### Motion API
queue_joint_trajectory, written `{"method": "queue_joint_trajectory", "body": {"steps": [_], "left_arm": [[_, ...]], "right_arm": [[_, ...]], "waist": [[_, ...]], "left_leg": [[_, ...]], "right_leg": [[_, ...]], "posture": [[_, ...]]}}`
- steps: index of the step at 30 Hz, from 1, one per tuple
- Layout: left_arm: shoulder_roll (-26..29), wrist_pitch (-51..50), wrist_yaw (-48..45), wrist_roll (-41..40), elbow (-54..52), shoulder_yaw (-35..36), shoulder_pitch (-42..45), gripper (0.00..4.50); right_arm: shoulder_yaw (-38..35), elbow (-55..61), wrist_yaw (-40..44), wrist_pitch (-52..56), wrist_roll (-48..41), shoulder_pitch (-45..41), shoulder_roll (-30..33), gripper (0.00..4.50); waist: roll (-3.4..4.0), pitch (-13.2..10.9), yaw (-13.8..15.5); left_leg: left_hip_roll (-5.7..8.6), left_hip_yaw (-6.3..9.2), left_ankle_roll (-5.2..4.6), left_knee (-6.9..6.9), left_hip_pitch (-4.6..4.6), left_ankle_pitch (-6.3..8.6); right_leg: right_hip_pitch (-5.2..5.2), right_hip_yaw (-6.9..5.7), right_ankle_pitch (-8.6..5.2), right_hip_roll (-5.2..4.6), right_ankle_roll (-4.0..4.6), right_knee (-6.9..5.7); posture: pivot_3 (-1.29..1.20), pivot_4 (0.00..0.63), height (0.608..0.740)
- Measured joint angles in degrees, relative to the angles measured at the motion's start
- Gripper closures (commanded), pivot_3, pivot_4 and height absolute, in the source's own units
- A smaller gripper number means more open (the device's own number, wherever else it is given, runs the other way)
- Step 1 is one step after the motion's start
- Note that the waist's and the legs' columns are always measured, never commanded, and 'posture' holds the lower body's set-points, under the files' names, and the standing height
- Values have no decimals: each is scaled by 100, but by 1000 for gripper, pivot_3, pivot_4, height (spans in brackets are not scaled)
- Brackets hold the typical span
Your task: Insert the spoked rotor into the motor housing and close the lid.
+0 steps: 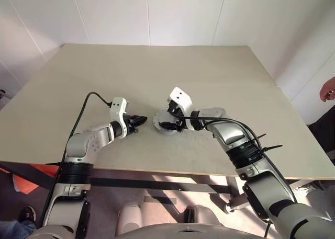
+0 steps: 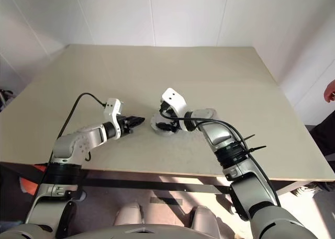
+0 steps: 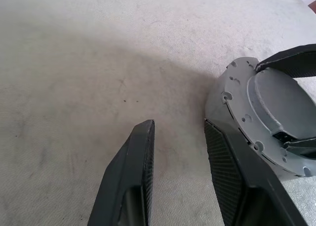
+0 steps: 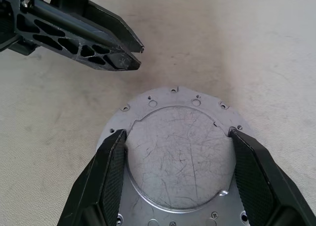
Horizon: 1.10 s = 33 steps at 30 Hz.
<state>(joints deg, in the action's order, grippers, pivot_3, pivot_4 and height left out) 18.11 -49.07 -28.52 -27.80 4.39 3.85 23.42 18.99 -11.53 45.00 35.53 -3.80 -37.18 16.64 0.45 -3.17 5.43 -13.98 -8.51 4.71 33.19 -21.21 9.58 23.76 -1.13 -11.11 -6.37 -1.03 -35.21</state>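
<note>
1. The right tool (image 4: 177, 174) stands wide, one finger on each side of the raised round lid (image 4: 180, 154), and it seems to grip the lid by its rim. The lid sits on the grey flanged motor housing (image 3: 232, 95), which rests on the desk (image 1: 157, 77) near the middle, a little toward the near edge.
2. The left tool (image 3: 178, 174) has a narrow gap and holds nothing. It hovers just beside the housing on its left side.
3. Risk: if the right tool lets go while the lid is not fully seated, the lid may stay tilted or jump out of its seat. I cannot confirm that it lies flat all around.
4. Risk: the housing is not fixed to the desk. A sideways pull from the right tool could slide or tip it, and the near finger of the left tool is close enough to bump the flange.
5. Risk: if the left tool moves toward the housing, the two tools could strike each other, because they are near together.
6. Hidden: the inside of the housing is covered, so the copper windings and the spoked rotor cannot be checked. Whether the rotor is already inside is only a guess.
7. Cut off: the near part of the flange lies behind the right tool's fingers (image 4: 111, 171).
</note>
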Motion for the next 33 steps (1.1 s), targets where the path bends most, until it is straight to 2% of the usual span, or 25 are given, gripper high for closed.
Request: {"method": "queue_joint_trajectory", "body": {"steps": [22, 33], "left_arm": [[-7, -2, 3, 1, -3, -1, -1, 2774], [-7, -11, 3, 1, -7, -2, -1, 2774]], "right_arm": [[47, -16, 123, -139, 0, 1, 173, 1328], [101, -112, 123, -204, 66, -11, 170, 1328]], "waist": [[0, 0, 20], [-1, 1, 19]], "left_leg": [[2, 0, 0, 1, -1, 0], [2, 1, -9, 2, 31, 5]], "right_leg": [[-5, -1, 0, -2, 0, 1], [-41, -2, -1, -3, -1, 2]], "posture": [[0, 0, 740], [0, 0, 740]]}}
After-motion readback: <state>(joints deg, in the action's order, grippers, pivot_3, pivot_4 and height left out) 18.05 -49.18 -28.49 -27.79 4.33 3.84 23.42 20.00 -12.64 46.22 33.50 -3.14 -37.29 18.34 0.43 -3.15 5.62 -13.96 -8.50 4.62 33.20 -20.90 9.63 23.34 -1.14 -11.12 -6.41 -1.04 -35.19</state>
